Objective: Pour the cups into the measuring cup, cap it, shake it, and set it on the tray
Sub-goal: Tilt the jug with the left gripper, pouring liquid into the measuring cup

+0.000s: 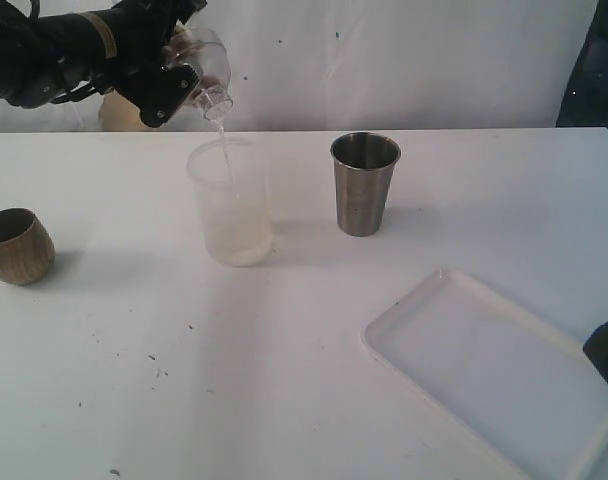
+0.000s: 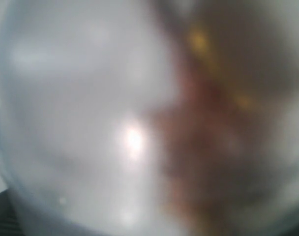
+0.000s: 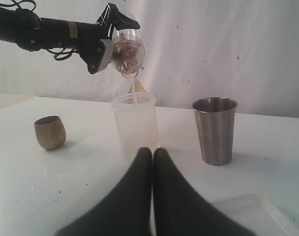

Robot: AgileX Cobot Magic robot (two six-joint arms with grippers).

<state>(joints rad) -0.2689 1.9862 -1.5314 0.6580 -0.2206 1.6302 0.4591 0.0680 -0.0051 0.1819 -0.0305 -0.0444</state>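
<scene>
Gripper on left (image 1: 182,58) holds clear vessel (image 1: 209,65) tipped directly above frosted cup (image 1: 234,215).

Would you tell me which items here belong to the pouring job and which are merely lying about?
Job: wooden cup; steel tumbler; clear measuring cup, tipped in the left gripper; white tray.
Also job: frosted cup, as it is catching the pour.
</scene>
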